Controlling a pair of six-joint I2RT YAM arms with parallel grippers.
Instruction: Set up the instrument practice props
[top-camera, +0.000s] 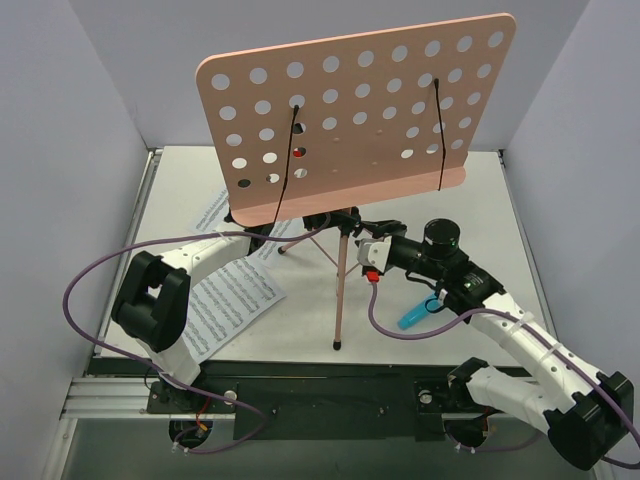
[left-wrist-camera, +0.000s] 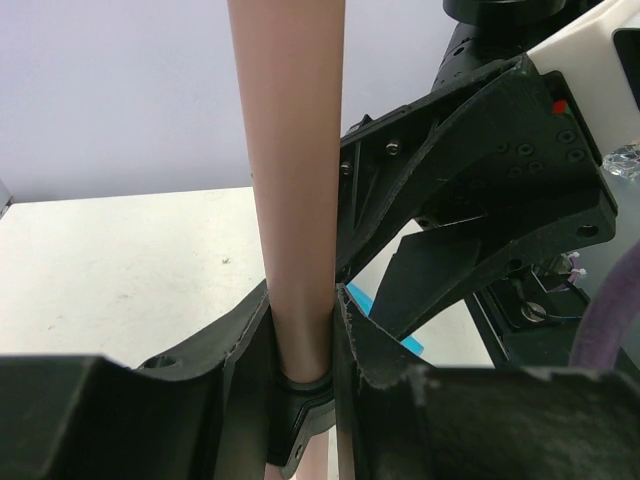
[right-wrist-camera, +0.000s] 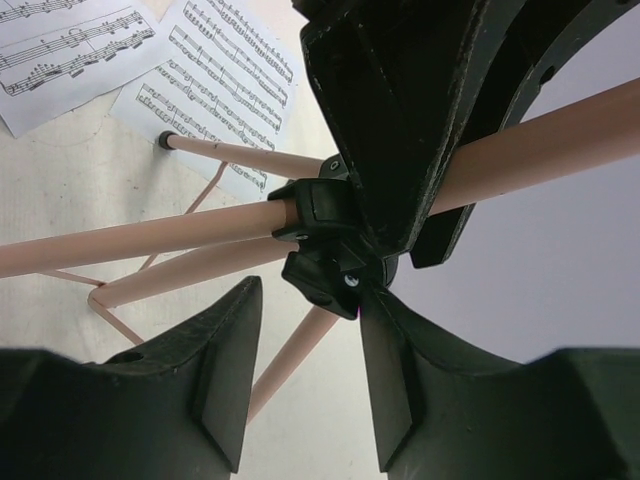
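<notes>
Pink music stand (top-camera: 342, 290) stands at the middle of the bench (top-camera: 480, 220), its pole upright so the long axis runs straight up. Its hole-punched desk (top-camera: 360, 110) tilts back and faces the near edge, with the wide side running left to right. Two black wire page holders (top-camera: 290, 165) lie down the desk's face. The thin tripod legs (top-camera: 339, 315) spread from a black hub (right-wrist-camera: 325, 240); one points at the near edge.

Two sheets of music (top-camera: 225, 305) lie flat on the left side of the bench, and one leg's capped foot rests on a sheet.

The left hand (left-wrist-camera: 300, 320) pinches the pole just above the hub, a finger pressed on each side. The right hand (right-wrist-camera: 310, 300) is spread, its fingers standing apart before the hub and touching nothing that shows.

The bench is white and matt, and plain pale grey walls close it in at the left, right and far sides.

The desk hides the pole's top and the far middle of the bench. The left arm covers part of the nearer sheet. A small blue object (top-camera: 415, 318) lies under the right arm; what it is cannot be made out.
</notes>
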